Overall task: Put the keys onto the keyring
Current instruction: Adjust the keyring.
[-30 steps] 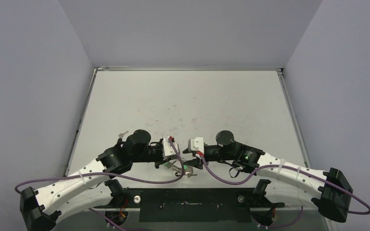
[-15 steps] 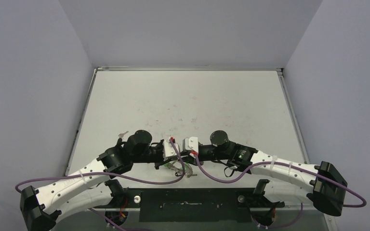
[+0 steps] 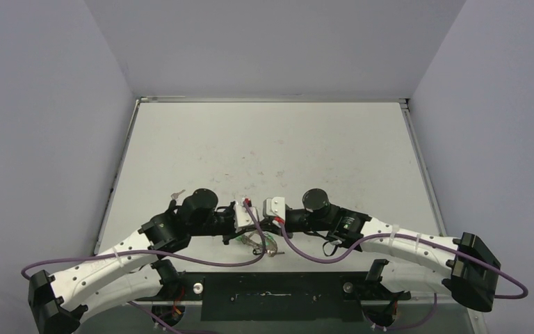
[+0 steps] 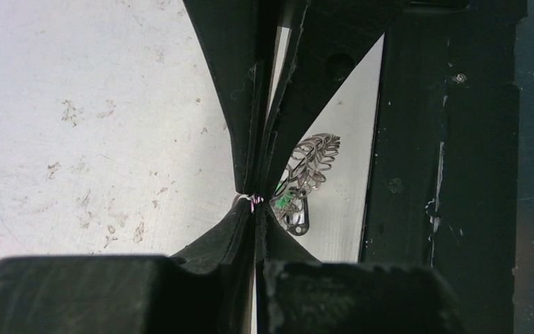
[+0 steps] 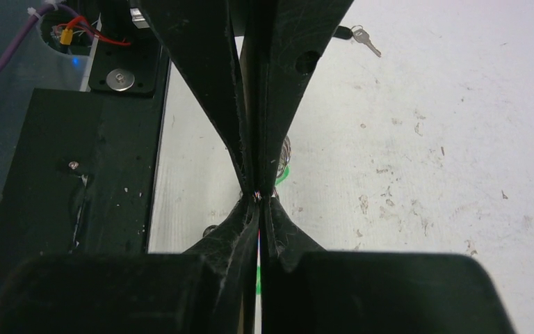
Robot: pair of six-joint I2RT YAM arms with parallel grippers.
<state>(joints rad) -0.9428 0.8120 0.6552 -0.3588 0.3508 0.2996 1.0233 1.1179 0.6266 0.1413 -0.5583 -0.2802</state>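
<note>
Both arms meet low over the near edge of the surface (image 4: 76, 104), and the step in hand seems to be holding the keyring (image 4: 311, 161) up for the threading. The left tool (image 4: 254, 198) has its fingers pressed together at the tips. The right tool (image 5: 257, 197) is pressed together in the same way. In both wrist views the tips meet on a tiny speck, and I cannot tell whether this is the rim of the hoop or part of a key. The keyring hangs from the tools' tips, above the surface, and its lacy rim shows behind one finger. The green-headed key (image 4: 284, 202) hangs with the hoop below the tips, and a plain silver piece sits just under it. If either one is threaded on the hoop, the pictures do not show it. The black-headed key (image 5: 359, 34) lies alone on the surface, well apart from the hoop, so in my judgement the task is not far along. The next move calls for one tool to hold the hoop steady, clear of the surface. The other tool must then take a key by its head and guide its small hole onto the thin wire. This needs very fine alignment, because the keys are so small against the fingers.
</note>
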